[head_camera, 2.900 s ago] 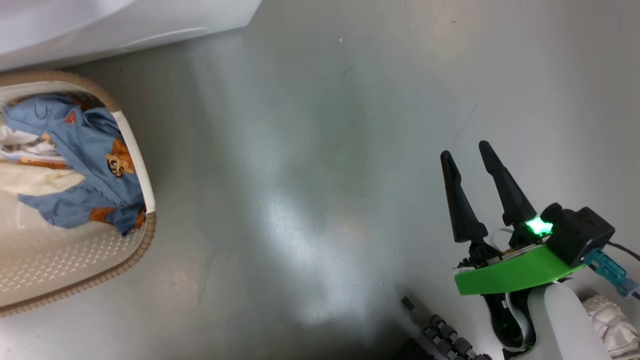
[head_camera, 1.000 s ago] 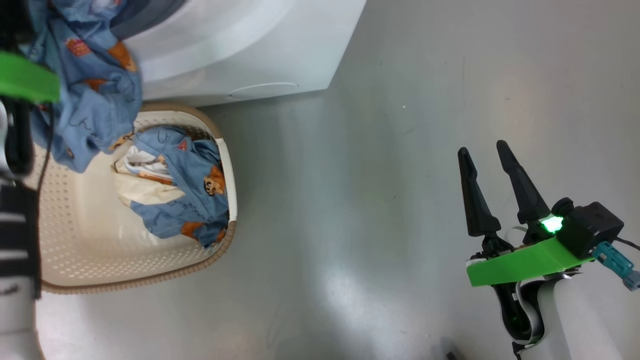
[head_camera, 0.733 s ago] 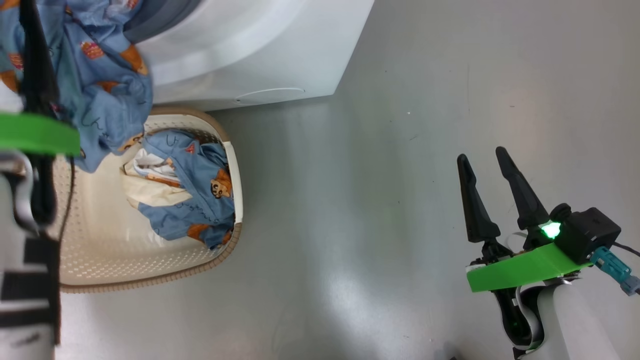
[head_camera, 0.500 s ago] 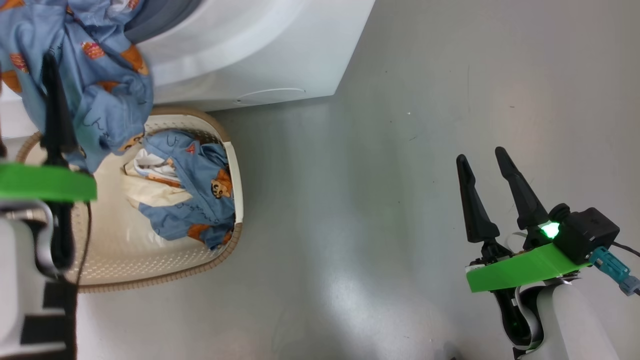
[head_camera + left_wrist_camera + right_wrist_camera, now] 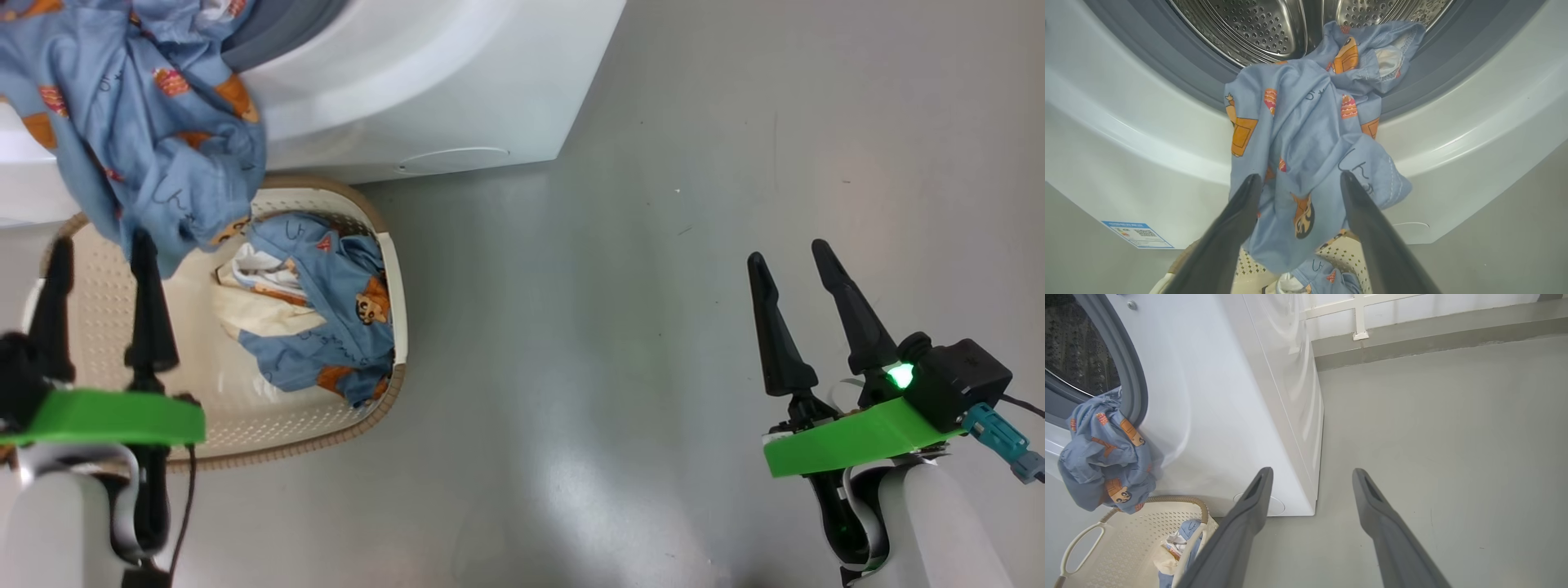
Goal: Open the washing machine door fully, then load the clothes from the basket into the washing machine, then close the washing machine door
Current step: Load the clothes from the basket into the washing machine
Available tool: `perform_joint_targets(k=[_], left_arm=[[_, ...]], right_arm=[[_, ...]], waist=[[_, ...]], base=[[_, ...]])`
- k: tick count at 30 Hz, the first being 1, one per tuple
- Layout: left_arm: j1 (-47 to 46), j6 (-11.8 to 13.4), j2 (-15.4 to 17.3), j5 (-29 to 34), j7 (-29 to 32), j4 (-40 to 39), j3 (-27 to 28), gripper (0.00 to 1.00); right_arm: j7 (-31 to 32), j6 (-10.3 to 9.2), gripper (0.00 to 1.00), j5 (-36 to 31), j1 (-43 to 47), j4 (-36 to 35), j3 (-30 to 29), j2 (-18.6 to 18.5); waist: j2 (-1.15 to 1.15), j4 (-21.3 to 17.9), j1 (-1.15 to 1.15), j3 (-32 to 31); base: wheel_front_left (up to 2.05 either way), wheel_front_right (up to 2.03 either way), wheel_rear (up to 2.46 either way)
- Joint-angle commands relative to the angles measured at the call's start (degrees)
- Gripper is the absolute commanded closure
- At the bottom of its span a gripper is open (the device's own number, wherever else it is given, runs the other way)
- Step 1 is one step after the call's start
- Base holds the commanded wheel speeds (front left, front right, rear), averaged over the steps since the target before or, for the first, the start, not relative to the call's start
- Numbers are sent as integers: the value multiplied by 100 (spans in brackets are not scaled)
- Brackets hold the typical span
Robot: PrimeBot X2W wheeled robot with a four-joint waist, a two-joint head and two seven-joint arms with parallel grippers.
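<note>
Glossy grey floor (image 5: 620, 327) spans mid-frame, washing machine (image 5: 457, 82) upper left; left gripper (image 5: 102, 239) and right gripper (image 5: 787, 251) jaws apart, empty.

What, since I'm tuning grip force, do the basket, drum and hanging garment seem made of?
Basket: matte cream plastic, with moulded perforations; the brown rim looks woven, perhaps moulded. Drum: glossy steel, with punched holes and reflections. Hanging garment: thin soft printed fabric, probably cotton, given its folds and stitched hem.
</note>
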Motion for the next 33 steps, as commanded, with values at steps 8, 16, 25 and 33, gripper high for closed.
perform_joint_targets(k=[8, 16, 25, 33], left_arm=[[549, 18, 18, 80, -30, -353, 328, 0], [1004, 40, -102, 155, -30, -671, 382, 0], [1298, 42, -159, 158, -30, -756, 396, 0], [1265, 38, -186, 151, -30, -716, 346, 0]], right_arm=[[-68, 16, 0, -44, 155, -126, 88, 7], [-68, 16, 0, -33, 162, -116, 81, 7], [-68, 16, 0, -19, 165, -112, 82, 7], [-68, 16, 0, 5, 171, -91, 98, 7]], waist=[[0, 30, 0, -18], [0, 34, 0, -72], [0, 37, 0, -98], [0, 19, 0, -121]], base=[[0, 0, 0], [0, 0, 0], [0, 0, 0], [0, 0, 0]])
